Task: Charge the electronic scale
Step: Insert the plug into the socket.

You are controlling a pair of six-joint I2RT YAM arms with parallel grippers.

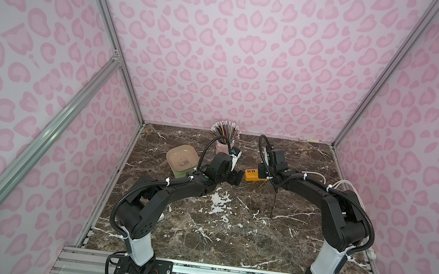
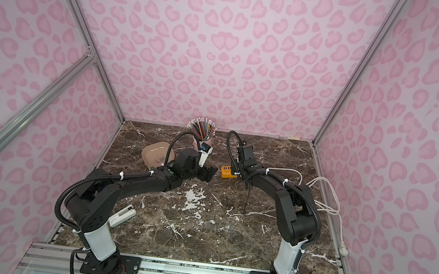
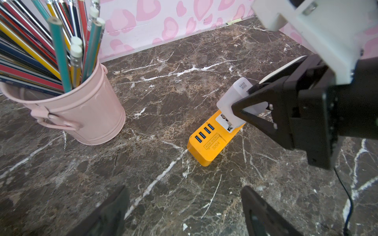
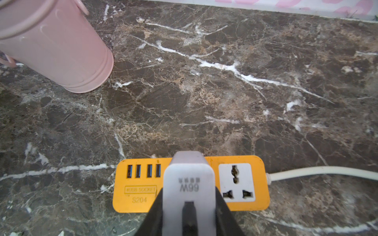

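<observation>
The electronic scale [image 1: 182, 158] [image 2: 157, 154], beige tray on a pale green base, stands at the back left, partly behind my left arm. My right gripper [image 4: 189, 197] [image 3: 239, 107] is shut on the white charger block [image 4: 189, 179] [image 3: 233, 100]. It holds the block tilted against a socket of the orange power strip [image 4: 139, 194] [image 3: 210, 143] [image 1: 254, 175]. A black cable [image 1: 274, 202] hangs from the block. My left gripper [image 3: 184, 192] [image 1: 231, 178] hovers open and empty just left of the strip. I cannot see whether the prongs are seated.
A pink bucket of pencils [image 1: 223, 144] [image 3: 81, 114] [image 4: 55, 47] stands behind the left gripper. White cords [image 2: 321, 185] loop along the right edge from the strip. A small white device [image 2: 121, 217] lies by the left arm's base.
</observation>
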